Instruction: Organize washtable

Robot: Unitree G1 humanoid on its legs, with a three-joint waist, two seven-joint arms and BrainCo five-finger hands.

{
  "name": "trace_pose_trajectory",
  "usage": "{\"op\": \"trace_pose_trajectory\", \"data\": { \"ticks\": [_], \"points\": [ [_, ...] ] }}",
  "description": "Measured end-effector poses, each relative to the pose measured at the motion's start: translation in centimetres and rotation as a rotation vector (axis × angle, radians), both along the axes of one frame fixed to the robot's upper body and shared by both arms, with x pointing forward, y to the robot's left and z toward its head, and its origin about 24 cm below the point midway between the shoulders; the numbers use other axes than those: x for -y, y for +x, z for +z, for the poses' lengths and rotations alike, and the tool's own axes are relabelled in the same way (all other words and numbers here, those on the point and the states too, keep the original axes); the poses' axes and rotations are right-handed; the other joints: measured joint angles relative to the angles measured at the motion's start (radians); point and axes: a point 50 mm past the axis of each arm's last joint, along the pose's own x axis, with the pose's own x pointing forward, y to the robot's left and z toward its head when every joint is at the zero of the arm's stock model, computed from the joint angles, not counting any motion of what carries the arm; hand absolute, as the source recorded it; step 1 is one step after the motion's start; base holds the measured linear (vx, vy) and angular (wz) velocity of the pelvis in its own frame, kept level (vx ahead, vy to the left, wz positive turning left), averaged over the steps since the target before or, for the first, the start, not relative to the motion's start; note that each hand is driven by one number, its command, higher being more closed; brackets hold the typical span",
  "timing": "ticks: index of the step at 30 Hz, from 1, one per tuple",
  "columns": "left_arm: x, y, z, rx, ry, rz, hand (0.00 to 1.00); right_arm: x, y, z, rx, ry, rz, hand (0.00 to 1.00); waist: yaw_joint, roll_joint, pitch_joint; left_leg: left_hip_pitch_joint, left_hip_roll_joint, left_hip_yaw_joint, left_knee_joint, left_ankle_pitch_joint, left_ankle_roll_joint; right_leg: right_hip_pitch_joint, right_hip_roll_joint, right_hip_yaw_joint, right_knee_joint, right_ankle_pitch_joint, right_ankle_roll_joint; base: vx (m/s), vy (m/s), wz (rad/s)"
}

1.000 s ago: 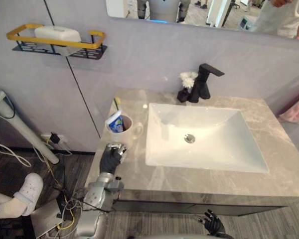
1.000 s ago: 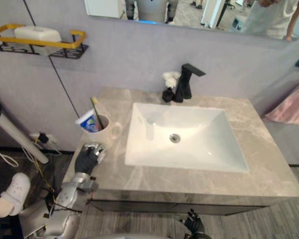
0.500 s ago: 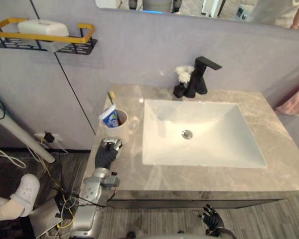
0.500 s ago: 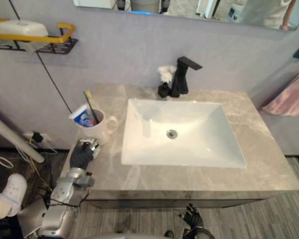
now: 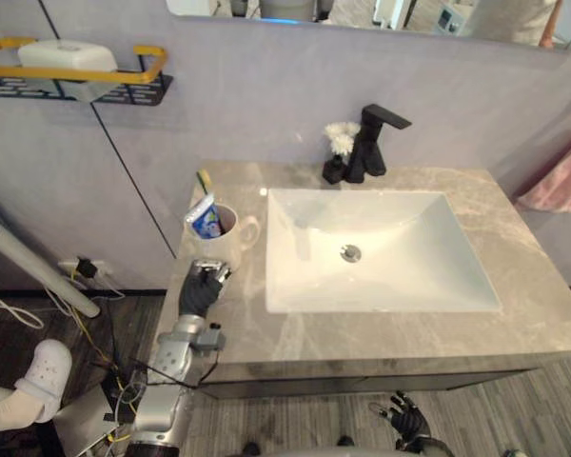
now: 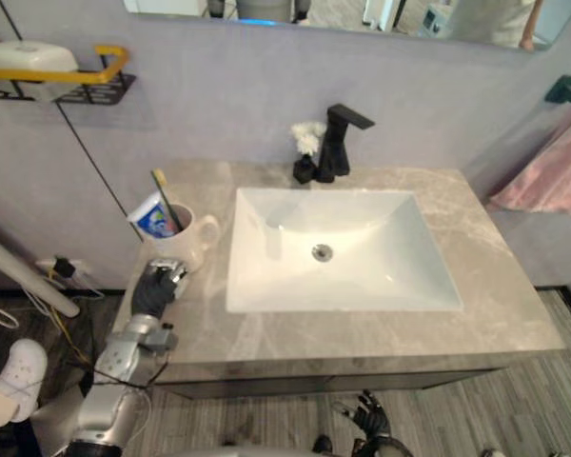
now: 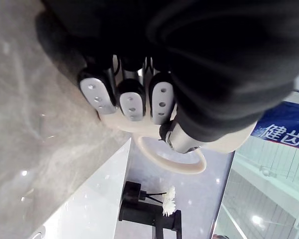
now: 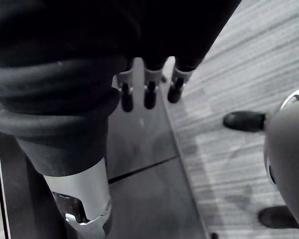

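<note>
A cream mug (image 5: 226, 240) stands on the grey marble counter (image 5: 362, 333) left of the white basin (image 5: 376, 249). It holds a blue-and-white toothpaste tube (image 5: 205, 217) and a yellow-handled toothbrush (image 5: 206, 183). My left hand (image 5: 202, 288) rests on the counter just in front of the mug, fingers curled, knuckles against the mug's base (image 7: 124, 124) and thumb by its handle (image 7: 179, 171), holding nothing. My right hand (image 5: 404, 419) hangs below the counter's front edge, its fingers (image 8: 149, 94) straight over the floor.
A black faucet (image 5: 371, 143) and a small black vase of white flowers (image 5: 340, 145) stand behind the basin. A yellow-railed wall shelf (image 5: 86, 76) carries a white box (image 5: 62, 57). A pink towel (image 5: 557, 181) hangs at right. A person's white shoe (image 5: 43, 367) is on the floor at left.
The whole picture has shifted, so the camera moved. My left hand stays in front of the mug; the mug has slid back a little toward the wall.
</note>
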Motion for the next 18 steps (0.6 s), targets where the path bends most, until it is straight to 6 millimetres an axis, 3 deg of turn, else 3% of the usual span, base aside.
{"op": "trace_pose_trajectory", "data": {
  "ticks": [18],
  "points": [
    [-2.3, 2.2, 0.9, 0.008, 0.059, 0.107, 1.0, 0.4, -0.5, -0.1, -0.011, -0.006, -0.018, 0.0, -0.029, 0.007, 0.005, 0.001, 0.0, 0.029, 0.0, -0.003, 0.002, -0.015, 0.002, 0.029, 0.0, 0.008, 0.001, -0.02, -0.01, -0.05]
  ]
}}
